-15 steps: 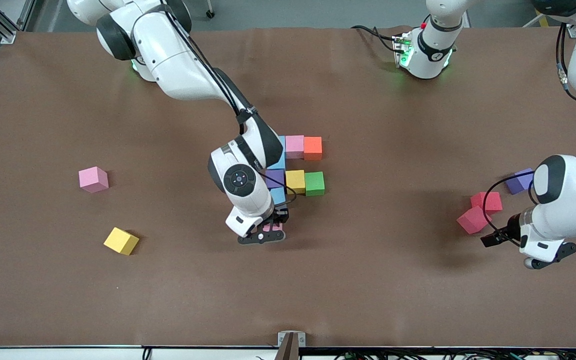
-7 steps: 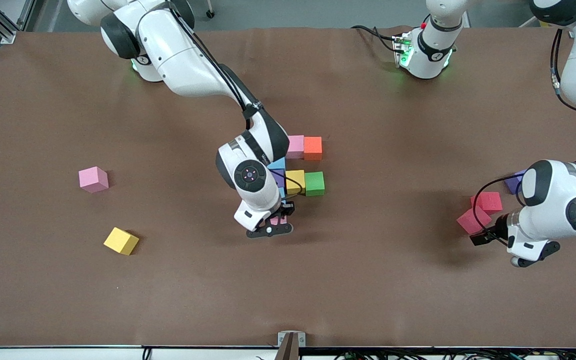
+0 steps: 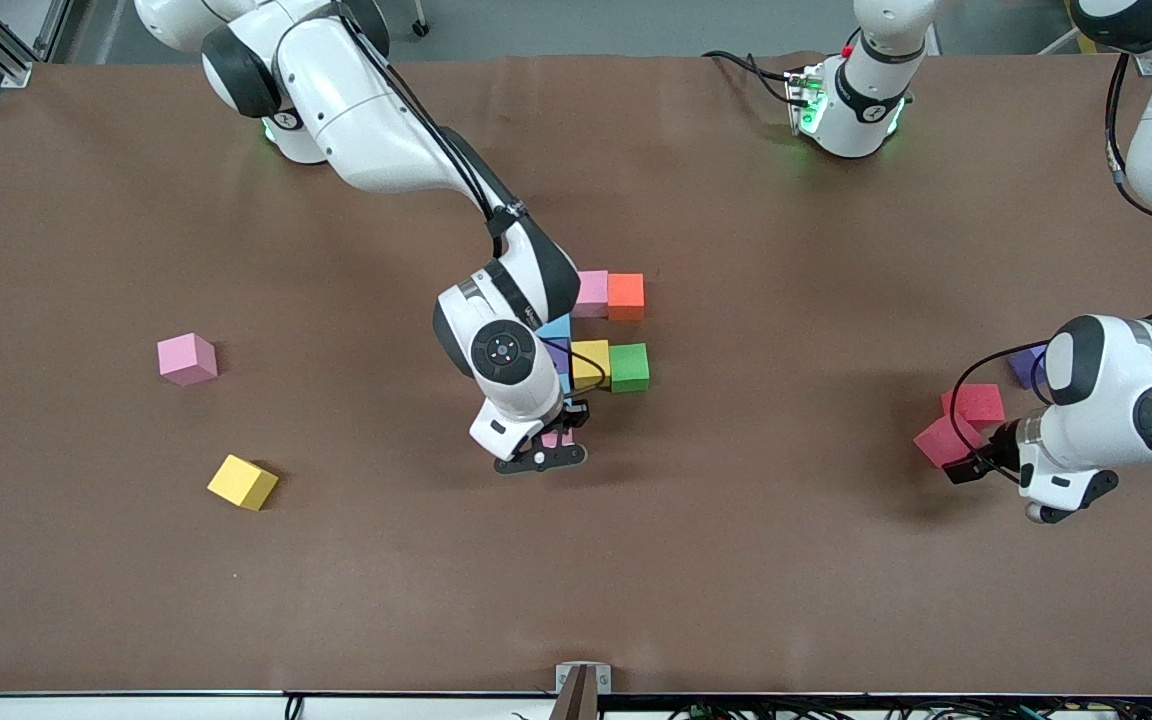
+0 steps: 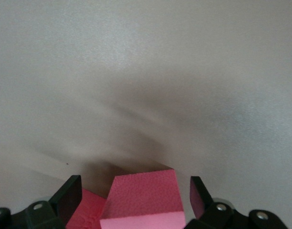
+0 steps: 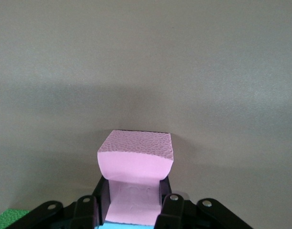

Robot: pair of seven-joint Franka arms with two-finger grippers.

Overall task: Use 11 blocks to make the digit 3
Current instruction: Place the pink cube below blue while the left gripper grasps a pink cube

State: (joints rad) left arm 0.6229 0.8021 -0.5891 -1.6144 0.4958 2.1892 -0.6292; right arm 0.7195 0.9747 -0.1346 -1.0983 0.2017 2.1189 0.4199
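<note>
My right gripper (image 3: 548, 447) is shut on a pink block (image 3: 557, 438), seen squeezed between the pads in the right wrist view (image 5: 135, 160). It holds the block at the near end of the part-built digit 3. That figure has pink (image 3: 592, 292) and orange (image 3: 626, 296) blocks, then light blue (image 3: 556, 326), purple (image 3: 557, 353), yellow (image 3: 591, 362) and green (image 3: 629, 367) blocks. A light blue block (image 5: 126, 225) lies right by the held one. My left gripper (image 3: 968, 462) is open, its jaws either side of a red block (image 4: 146, 195), with a second red block (image 4: 88, 210) beside it.
A loose pink block (image 3: 186, 358) and a loose yellow block (image 3: 241, 482) lie toward the right arm's end of the table. A loose purple block (image 3: 1024, 367) lies by the two red blocks (image 3: 976, 402), partly hidden by the left arm.
My right gripper has kept hold of the pink block at the near end of the figure. My left gripper has moved in over the red blocks.
</note>
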